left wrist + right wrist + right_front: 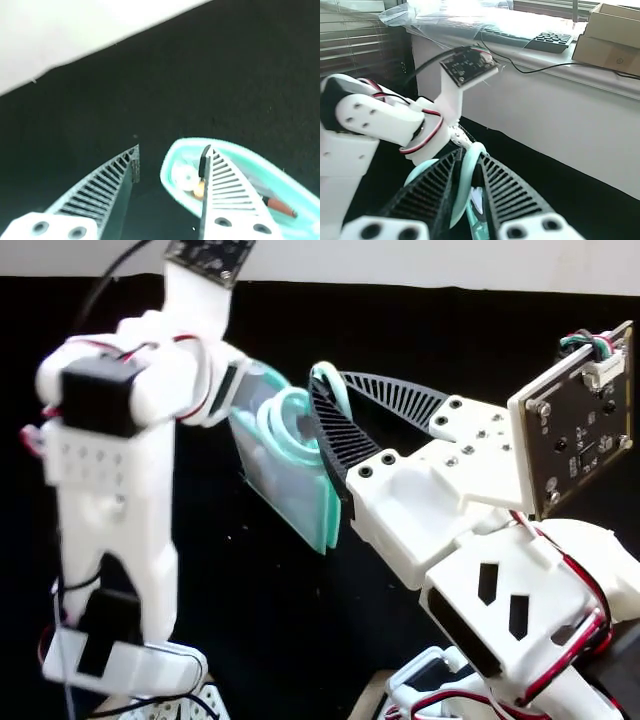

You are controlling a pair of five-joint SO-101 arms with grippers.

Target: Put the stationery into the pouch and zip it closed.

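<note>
A translucent teal pouch (285, 490) hangs in the air between the two arms, above the black table. My right gripper (325, 380) is shut on the pouch's pale teal loop (470, 175), which is pinched between the black fingers (505, 190). My left gripper (171, 150) is open. One of its fingers (220, 195) lies over the pouch (280, 175) mouth; the other stands apart over bare table. Inside the pouch are a red pen (280, 206), a white round piece (182, 176) and something orange (198, 189). From above, the left gripper (232, 390) sits at the pouch's upper edge.
The black mat (450, 340) covers the table, with a white strip (60, 35) along its far edge. The left arm (385, 125) stands close in front of the right gripper. Behind are a white ledge with a keyboard (550, 40) and cardboard boxes (615, 30).
</note>
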